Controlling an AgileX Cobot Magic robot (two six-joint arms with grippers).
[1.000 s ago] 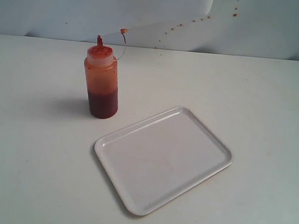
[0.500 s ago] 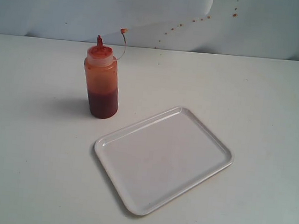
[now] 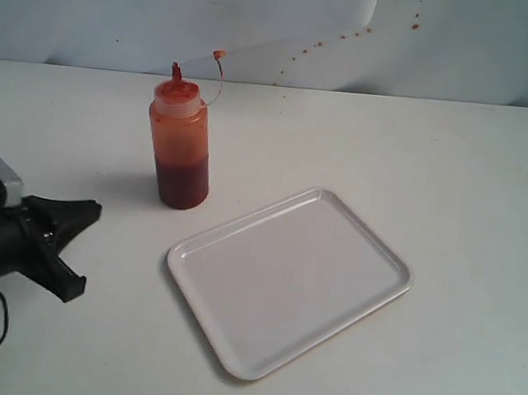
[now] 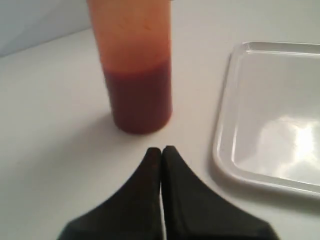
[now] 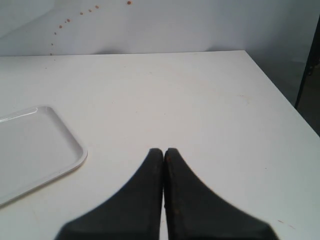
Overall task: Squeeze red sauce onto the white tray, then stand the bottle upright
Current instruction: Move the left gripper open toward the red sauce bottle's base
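Observation:
The bottle (image 3: 180,140) stands upright at the back left of the table, with its red nozzle cap and tethered tip cap on top. The red sauce (image 3: 182,181) fills its lower part, dark red through the plastic. The white tray (image 3: 288,281) lies flat to the bottle's right and nearer the front, with nothing on it. My left gripper (image 3: 93,209) is shut and holds nothing, low at the left, a short way from the bottle (image 4: 135,65) and left of the tray (image 4: 270,115). My right gripper (image 5: 163,150) is shut and holds nothing, over bare table beside the tray's corner (image 5: 45,145).
Small red specks (image 3: 344,37) dot the pale back wall. The table's right edge (image 5: 280,90) drops off beyond the right gripper. Bare white tabletop lies around the tray and bottle.
My left arm has come into the exterior view from the left edge, where nothing showed before. Bottle and tray have not moved.

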